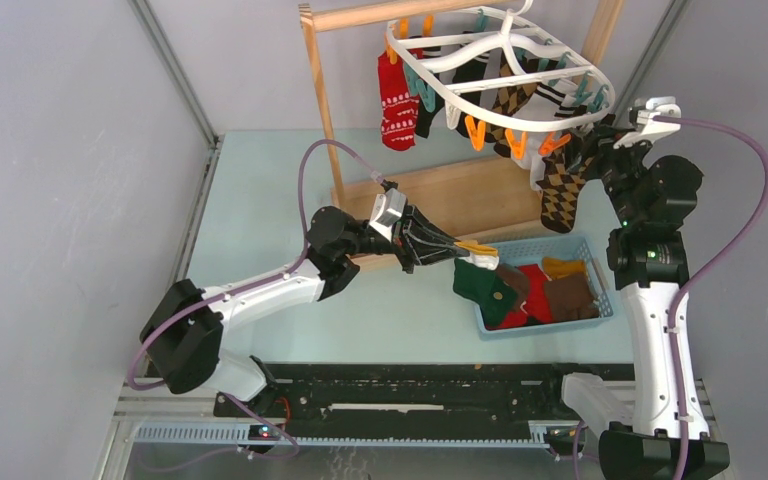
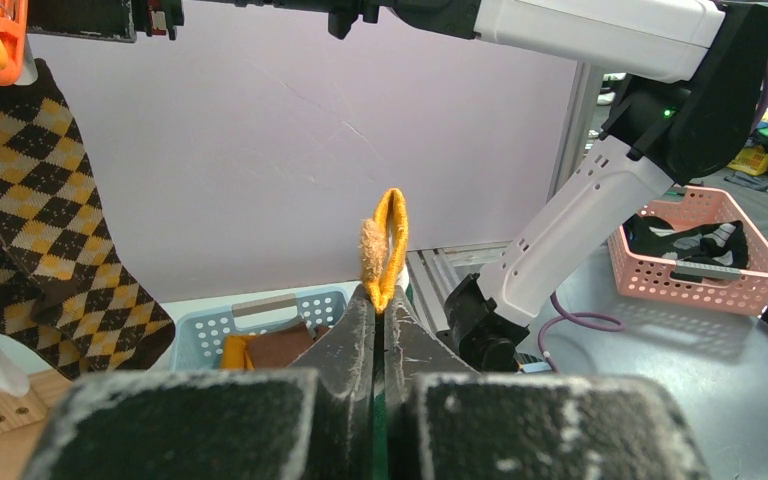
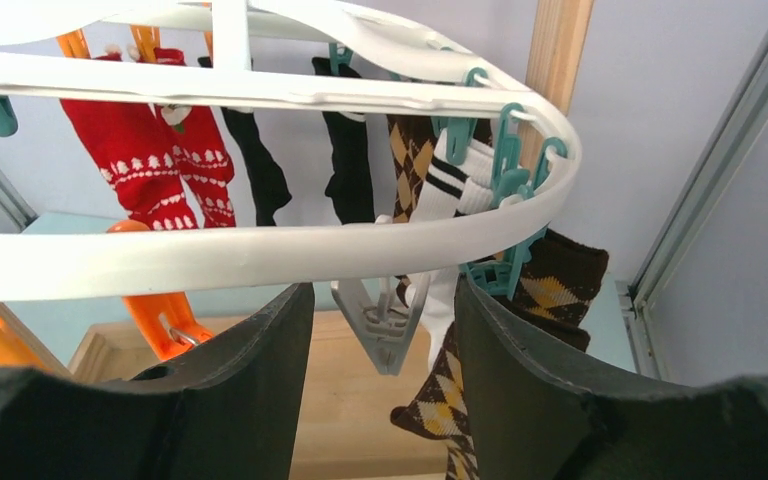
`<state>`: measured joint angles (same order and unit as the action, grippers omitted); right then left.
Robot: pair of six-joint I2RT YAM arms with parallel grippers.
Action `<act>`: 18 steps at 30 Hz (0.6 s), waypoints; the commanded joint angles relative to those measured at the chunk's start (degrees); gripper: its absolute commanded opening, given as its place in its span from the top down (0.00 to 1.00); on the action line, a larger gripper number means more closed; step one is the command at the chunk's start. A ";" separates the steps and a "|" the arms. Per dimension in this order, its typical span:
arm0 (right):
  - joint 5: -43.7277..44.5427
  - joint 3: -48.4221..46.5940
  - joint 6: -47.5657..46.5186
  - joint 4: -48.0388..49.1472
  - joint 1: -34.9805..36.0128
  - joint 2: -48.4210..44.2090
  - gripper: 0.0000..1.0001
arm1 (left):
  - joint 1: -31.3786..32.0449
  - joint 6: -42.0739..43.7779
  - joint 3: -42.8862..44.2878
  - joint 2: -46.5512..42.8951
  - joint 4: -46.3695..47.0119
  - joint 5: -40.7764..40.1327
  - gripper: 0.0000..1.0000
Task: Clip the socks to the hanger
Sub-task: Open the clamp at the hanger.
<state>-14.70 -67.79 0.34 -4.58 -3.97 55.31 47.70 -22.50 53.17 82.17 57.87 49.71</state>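
Now the left hand (image 1: 438,247), clenched on a green sock (image 1: 484,285) mid-frame, should raise it to the hanger clip (image 3: 375,335) the released right hand (image 3: 382,292) straddles.

hanger (image 3: 260,255): white plastic, smooth, faint sheen | clips (image 3: 165,310): orange and teal plastic, glossy | socks (image 3: 130,165): knitted cloth, matt | rack (image 1: 320,90): bare pale wood | basket (image 1: 550,324): perforated blue plastic | fingers (image 2: 180,430): black, matt, grainy with pale dust | surface (image 1: 260,200): looks smooth, matt

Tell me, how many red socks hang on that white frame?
2: one red sock, a second beside it, at the left of the frame in the right wrist view; more may hide.
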 commanded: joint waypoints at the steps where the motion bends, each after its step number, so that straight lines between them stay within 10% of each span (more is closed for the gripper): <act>1: 1.64 0.17 1.35 4.97 0.36 -0.07 0.38 | -0.34 0.02 0.35 -1.93 2.25 -0.74 1.00; 18: 0.02 0.98 2.19 7.74 -0.05 -0.03 0.67 | -0.33 -0.26 1.60 -1.06 1.78 -1.59 1.00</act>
<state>-14.04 -66.76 1.72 0.21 -3.99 55.61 47.70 -22.52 53.17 82.17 57.84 49.69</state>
